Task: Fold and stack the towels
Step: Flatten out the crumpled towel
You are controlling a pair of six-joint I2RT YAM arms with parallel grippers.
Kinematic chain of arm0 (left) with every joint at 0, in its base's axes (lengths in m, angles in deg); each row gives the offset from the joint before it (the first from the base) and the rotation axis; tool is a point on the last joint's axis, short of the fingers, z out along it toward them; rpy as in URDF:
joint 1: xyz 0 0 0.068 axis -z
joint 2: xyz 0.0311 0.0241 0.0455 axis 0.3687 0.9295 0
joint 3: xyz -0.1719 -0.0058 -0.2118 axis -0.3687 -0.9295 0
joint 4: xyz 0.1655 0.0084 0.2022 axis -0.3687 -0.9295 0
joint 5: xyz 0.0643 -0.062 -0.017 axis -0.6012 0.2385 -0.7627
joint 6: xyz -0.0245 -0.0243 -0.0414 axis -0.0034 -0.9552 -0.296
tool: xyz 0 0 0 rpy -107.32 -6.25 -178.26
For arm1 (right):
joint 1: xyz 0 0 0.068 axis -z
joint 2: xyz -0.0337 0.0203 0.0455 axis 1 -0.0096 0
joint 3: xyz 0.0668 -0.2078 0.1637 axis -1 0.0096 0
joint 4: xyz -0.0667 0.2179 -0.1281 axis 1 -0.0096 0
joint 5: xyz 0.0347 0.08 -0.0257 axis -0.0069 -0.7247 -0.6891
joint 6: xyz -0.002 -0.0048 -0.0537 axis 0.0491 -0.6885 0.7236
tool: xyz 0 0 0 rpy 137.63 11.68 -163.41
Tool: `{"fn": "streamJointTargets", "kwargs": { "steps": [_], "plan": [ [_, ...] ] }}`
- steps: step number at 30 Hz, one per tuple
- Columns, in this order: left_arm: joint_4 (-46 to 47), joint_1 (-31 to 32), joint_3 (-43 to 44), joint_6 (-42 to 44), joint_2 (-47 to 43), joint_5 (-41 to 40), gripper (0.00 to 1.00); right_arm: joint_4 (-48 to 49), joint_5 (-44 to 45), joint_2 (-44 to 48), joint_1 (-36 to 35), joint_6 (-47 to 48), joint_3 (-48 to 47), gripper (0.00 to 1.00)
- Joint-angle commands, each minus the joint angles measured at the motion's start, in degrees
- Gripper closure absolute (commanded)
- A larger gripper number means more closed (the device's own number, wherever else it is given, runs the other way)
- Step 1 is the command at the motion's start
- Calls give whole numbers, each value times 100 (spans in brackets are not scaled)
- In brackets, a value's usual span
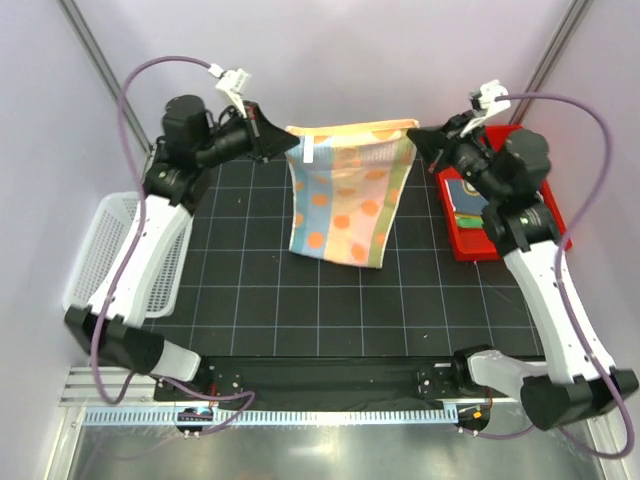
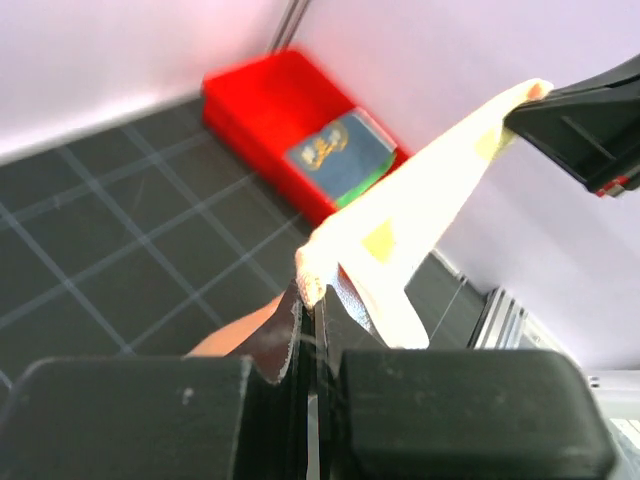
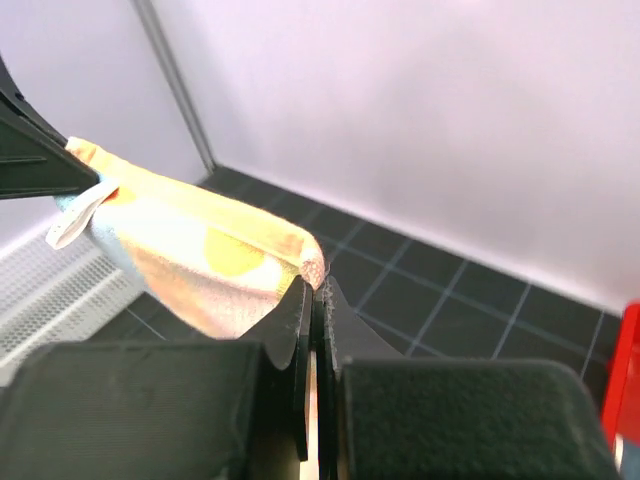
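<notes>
The table (image 1: 250, 300) carries the work toward its far edge, where the patched towel (image 1: 345, 200) hangs spread out in the air. It is stretched by its two top corners and its lower part drapes toward the middle. This looks like the opening of the fold on the last towel. The basket (image 1: 100, 250) sits at the left edge. The tray (image 1: 470, 245) at the right edge already holds folded towels (image 1: 463, 195), a dark blue-edged one on top with a green edge under it. The left gripper (image 1: 285, 140) has its jaws pressed together on the towel's left corner, and the right gripper (image 1: 418, 135) pinches the right corner the same way. Next, I judge, both arms must come down together and keep the top edge taut, so the cloth lays flat or doubles over evenly. From above I cannot tell whether the lower hem touches the table. The right arm covers part of the tray, and the pattern on the top folded towel is too small to read. Glare washes out the cloth in the left wrist view.
</notes>
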Motion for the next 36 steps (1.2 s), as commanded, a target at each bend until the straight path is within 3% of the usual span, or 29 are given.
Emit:
{"fn": "streamJointTargets", "kwargs": {
  "steps": [1, 6, 8, 13, 20, 23, 26, 32, 36],
  "plan": [
    [183, -14, -423, -35, -761, -184, 100, -137, -211, 665, -21, 102, -330, 99],
    [1202, 284, -1751, -625, -2291, 194, 100, -112, -1116, 2307, -29, -170, 521, 99],
    [1299, 706, -2075, -661, -2800, 124, 100, 19, -1310, 2860, -38, -424, 917, 99],
    [1440, 1830, -2201, -687, -3216, -314, 100, 493, -1653, 3373, -38, -1040, 1165, 99],
    [1309, 2087, -2034, -503, -3295, -1166, 100, 398, -892, 3506, -38, -980, 708, 99],
    [633, 2070, -1762, 15, -3023, -2352, 100, 82, -451, 2980, -38, -506, 681, 99],
    [579, 1728, -1708, 376, -2619, -2802, 100, 220, -387, 2241, -38, -311, 865, 99],
    [1060, 157, -1533, 105, -1277, -1471, 100, 1967, -1046, 259, -29, -610, 1217, 99],
    [1492, -364, -1068, 78, 25, -565, 100, 2542, -1327, -1351, -38, -408, 736, 99]
  ]
}}
